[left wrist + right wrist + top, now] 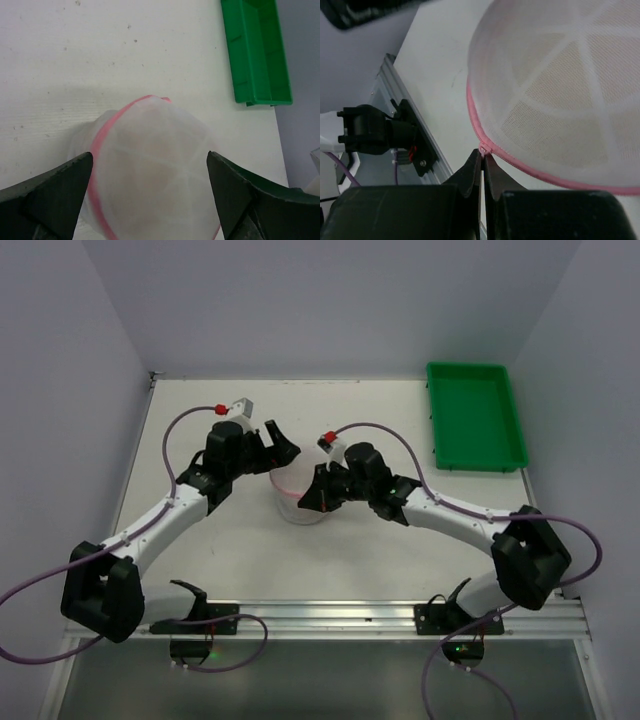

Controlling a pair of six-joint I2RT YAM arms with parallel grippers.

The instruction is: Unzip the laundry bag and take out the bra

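Note:
The laundry bag (pixel 297 497), a small round drum of white mesh with a pink zip edge, stands mid-table. In the left wrist view the bag (pixel 150 175) fills the gap between the fingers of my left gripper (pixel 150 154), which is open wide and touches nothing. My left gripper (pixel 281 443) hovers at the bag's back left. My right gripper (pixel 483 159) is shut on the small pink zip pull (pixel 482 149) at the bag's (pixel 555 90) rim; seen from above, the right gripper (pixel 311 502) is at the bag's front right. The bra (pixel 547 117) shows only as a beige-tan tint through the mesh.
A green tray (pixel 475 415) sits at the back right, also in the left wrist view as the tray (pixel 255 50). A metal rail (pixel 330 615) with the arm mounts runs along the near edge; a black clamp (pixel 375 132) on it shows beyond the right fingers.

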